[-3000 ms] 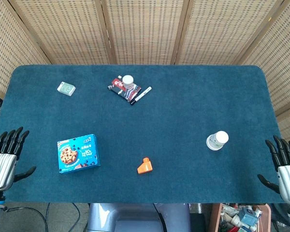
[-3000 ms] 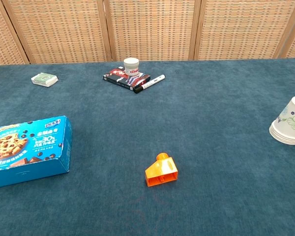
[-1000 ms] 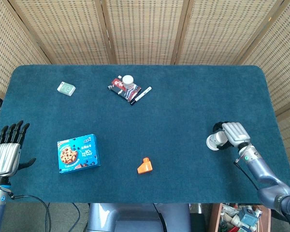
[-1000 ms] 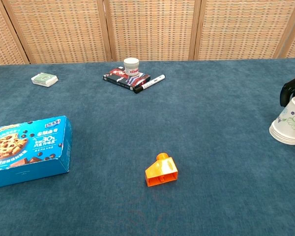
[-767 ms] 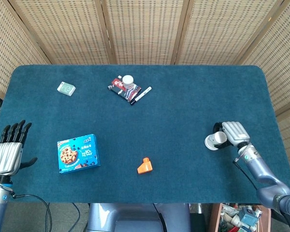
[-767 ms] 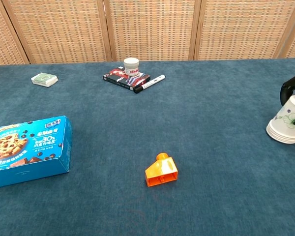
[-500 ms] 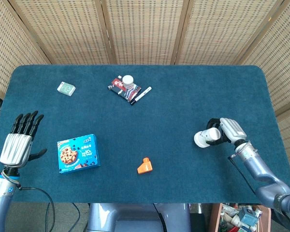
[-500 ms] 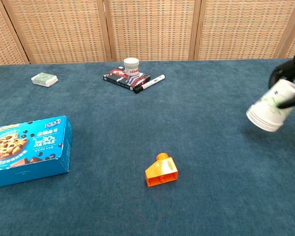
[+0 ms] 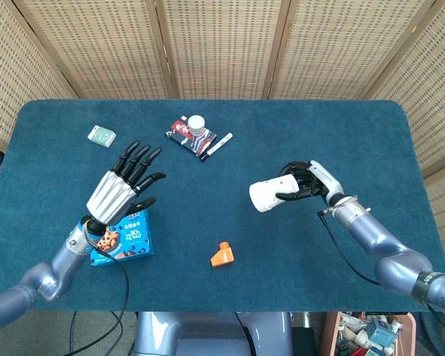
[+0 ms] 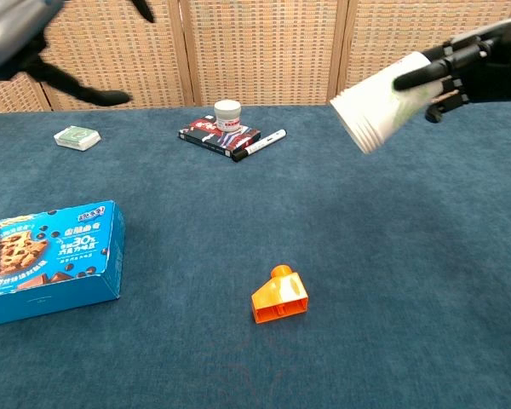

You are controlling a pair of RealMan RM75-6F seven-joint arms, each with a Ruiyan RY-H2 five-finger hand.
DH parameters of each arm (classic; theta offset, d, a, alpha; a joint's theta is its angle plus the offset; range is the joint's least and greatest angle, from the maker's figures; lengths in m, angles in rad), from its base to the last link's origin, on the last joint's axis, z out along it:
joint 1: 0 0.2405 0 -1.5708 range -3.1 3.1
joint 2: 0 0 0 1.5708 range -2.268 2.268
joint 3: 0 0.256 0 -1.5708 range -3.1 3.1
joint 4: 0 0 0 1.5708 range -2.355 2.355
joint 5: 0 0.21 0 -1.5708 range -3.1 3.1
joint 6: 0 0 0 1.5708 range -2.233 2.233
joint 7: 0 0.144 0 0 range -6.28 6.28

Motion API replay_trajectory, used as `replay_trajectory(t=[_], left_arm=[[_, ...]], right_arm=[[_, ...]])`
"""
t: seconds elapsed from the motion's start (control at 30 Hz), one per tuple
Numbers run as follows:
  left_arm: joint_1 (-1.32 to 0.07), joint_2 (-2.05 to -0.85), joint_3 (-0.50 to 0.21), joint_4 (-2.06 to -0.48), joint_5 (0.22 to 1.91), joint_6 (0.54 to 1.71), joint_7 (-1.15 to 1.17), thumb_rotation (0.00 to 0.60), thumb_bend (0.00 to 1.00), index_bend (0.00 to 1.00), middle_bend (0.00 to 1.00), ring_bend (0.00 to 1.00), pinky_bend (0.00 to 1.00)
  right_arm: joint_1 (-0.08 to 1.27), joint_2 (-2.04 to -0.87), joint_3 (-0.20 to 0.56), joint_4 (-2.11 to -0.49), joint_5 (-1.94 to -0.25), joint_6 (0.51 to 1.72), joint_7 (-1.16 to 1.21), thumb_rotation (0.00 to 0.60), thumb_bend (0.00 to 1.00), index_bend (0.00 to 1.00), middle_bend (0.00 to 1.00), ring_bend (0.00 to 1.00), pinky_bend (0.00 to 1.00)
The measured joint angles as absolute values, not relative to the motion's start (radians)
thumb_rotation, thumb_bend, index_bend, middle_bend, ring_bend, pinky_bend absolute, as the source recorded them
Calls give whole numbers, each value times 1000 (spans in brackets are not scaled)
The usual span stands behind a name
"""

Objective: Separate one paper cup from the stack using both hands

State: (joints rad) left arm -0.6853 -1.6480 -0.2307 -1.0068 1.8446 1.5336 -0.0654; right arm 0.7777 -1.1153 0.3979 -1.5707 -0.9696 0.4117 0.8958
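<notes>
Stack: we hold the cup stack (image 9: 271, 193) in the air over the right half of the table (image 9: 341, 133), tipped on its side with the rims pointing toward our left. In the chest view the stack (image 10: 376, 109) shows several nested rims, none pulled free.
Right hand: our right hand (image 9: 305, 182) is wrapped around the closed end of the stack, fingers clamped on it.
Left hand: our left hand (image 9: 122, 189) hangs above the cookie box (image 9: 126, 237) with fingers spread apart and nothing in them; it is well apart from the stack.
Done: as we judge it, the pick-up is finished, with the stack off the table and turned to face the other hand.
Left: we have not yet brought the left hand to the rims, gripped the outermost cup, or drawn it off.
Risk: we think more than one cup could slide out together if the grip takes several rims.
Bystanders: the orange block (image 9: 222, 255), the marker (image 9: 216, 145) and the small jar (image 9: 196, 123) lie away from both hands.
</notes>
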Motion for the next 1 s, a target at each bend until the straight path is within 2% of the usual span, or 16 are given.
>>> replay_trajectory(t=[0.23,0.43,0.7,1.0], left_arm=[[-794,-1794,-263,-854,1831,1540,-90,600,116,457,0,0,0],[-874,-1897,-282,-726,1796,1541,-124,600,117,468,0,0,0],[-957,-1980,-283,-610,1746,1519,-144,600,116,484,0,0,0],[-997,-2029,-267,-558,1719,1528,-159,600,117,500,0,0,0]], right_arm=[[825,-1134,417,-1578,-859,387,882,600,439,604,613,509,692],[844,-1147,426,-1583,-794,380,858,600,447,604,614,509,692],[848,-1160,444,-1580,-742,375,841,600,457,604,614,510,692],[835,-1174,483,-1582,-724,361,845,600,457,604,614,510,692]])
